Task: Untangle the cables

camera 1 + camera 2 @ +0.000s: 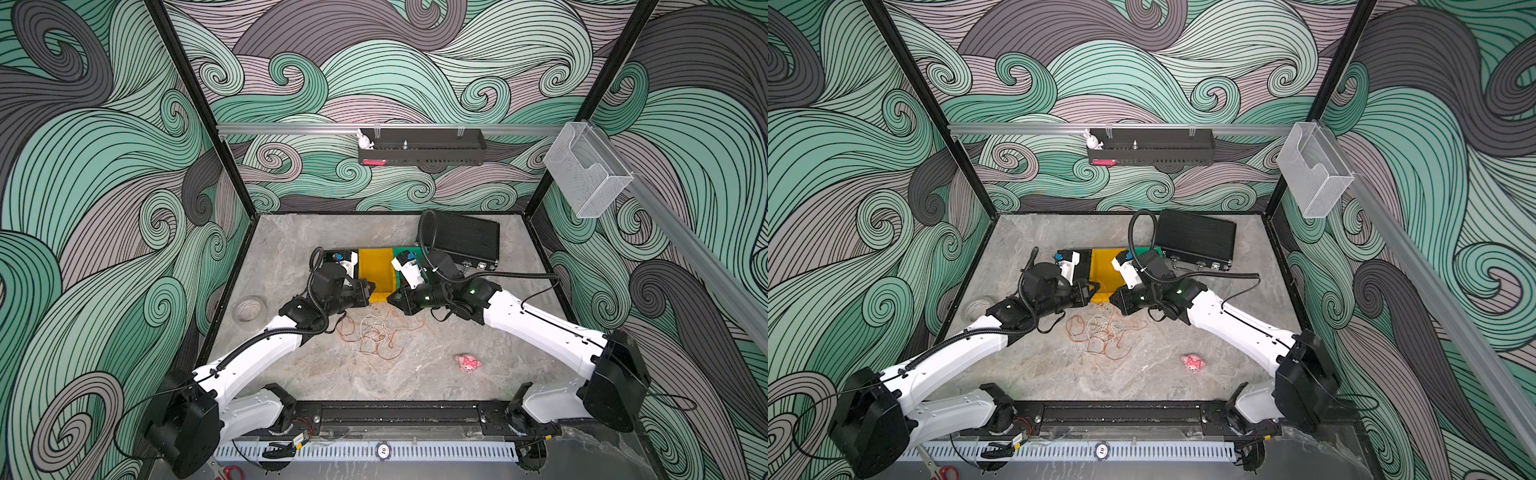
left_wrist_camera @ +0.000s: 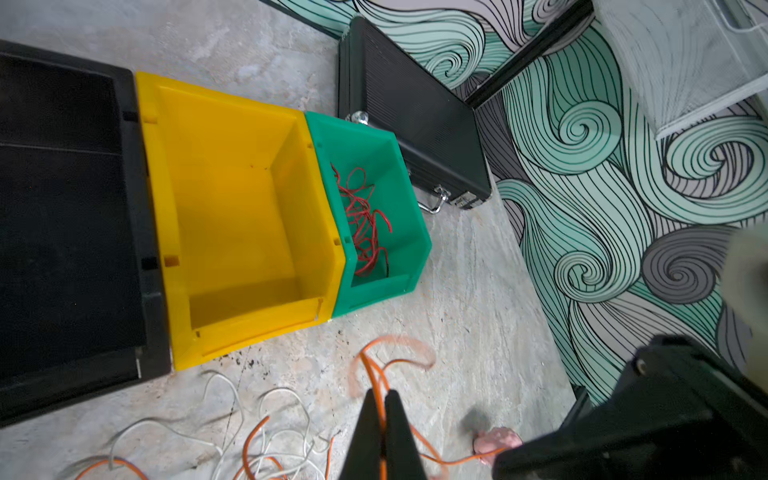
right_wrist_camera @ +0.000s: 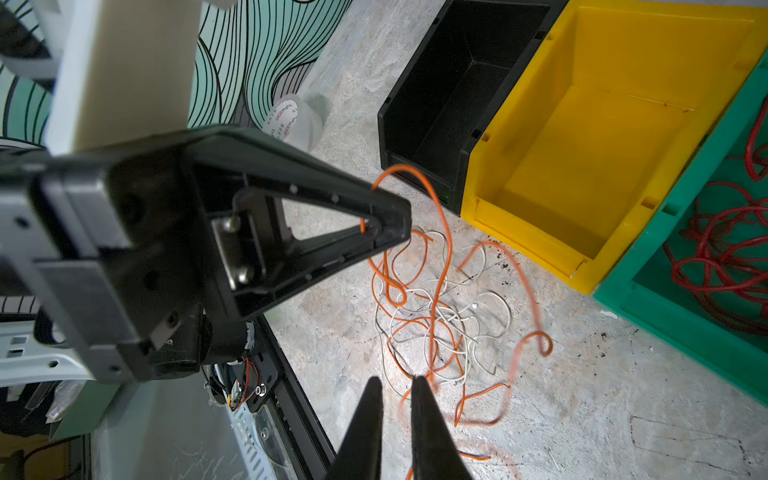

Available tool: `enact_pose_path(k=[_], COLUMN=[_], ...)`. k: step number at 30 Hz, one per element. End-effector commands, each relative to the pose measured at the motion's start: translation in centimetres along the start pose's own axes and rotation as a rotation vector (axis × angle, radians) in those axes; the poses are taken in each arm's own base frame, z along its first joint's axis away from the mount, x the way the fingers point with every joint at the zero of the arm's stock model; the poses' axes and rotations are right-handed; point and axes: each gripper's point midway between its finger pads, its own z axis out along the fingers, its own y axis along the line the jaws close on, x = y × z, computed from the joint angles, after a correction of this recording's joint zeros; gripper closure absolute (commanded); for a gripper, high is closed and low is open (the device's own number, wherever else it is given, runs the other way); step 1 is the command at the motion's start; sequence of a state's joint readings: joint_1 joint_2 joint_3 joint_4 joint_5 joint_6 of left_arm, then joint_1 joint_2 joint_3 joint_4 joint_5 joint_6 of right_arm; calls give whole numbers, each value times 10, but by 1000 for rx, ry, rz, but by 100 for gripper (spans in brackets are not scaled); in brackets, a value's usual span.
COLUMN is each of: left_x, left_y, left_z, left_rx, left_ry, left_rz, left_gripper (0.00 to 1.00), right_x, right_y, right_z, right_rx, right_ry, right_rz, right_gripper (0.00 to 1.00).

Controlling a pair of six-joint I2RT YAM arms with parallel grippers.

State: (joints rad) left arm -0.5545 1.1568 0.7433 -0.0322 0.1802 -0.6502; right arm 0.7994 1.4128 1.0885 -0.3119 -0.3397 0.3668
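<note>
The left gripper (image 2: pixel 380 392) is clamped tight on an orange cable (image 2: pixel 372 365), which loops up out of its tips and trails back down into the heap. The right gripper (image 3: pixel 395 378) sits just right of it, its jaws a narrow gap apart. A blurred orange strand runs by that gap, but I cannot tell whether it touches either finger. Both claws hang over the far edge of the cables (image 1: pixel 374 332), a loose knot of orange and white wires on the table's middle, seen in both top views. The step in hand looks like drawing one orange strand free. The next move likely calls for a slow pull up and away while the right claw takes a lower hold, since the white wires (image 3: pixel 457 316) cross it in many places and could drag along. Just beyond the heap stand a black bin (image 2: pixel 141 187), an empty yellow bin (image 2: pixel 249 328) and a green bin (image 2: pixel 374 295) holding red cables (image 2: pixel 363 220). A pink plush (image 1: pixel 468 363) lies near right and a tape roll (image 1: pixel 249 309) at left, both well clear.
</note>
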Motion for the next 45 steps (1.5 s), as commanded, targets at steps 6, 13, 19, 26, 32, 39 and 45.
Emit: enact_pose_path(k=[6, 13, 19, 26, 32, 39, 45], left_x=[-29, -34, -40, -42, -44, -46, -47], left_y=[-5, -9, -15, -16, -17, -16, -15], left_z=[9, 12, 11, 9, 8, 5, 6], left_rx=[22, 16, 32, 33, 30, 24, 20], left_ry=[-7, 57, 50, 43, 41, 28, 25], left_rz=[-7, 18, 21, 26, 33, 42, 44], left_gripper=[100, 100, 100, 100, 100, 100, 100], right_x=[4, 28, 56, 83, 96, 109, 113], right_y=[-15, -61, -102, -128, -132, -134, -135], right_z=[2, 7, 23, 47, 65, 83, 83], right_rx=[26, 189, 329, 402, 376, 367, 381], right_ry=[5, 49, 102, 145, 157, 192, 196], right_rz=[31, 57, 133, 269, 356, 403, 411], right_gripper=[84, 80, 62, 56, 56, 60, 70])
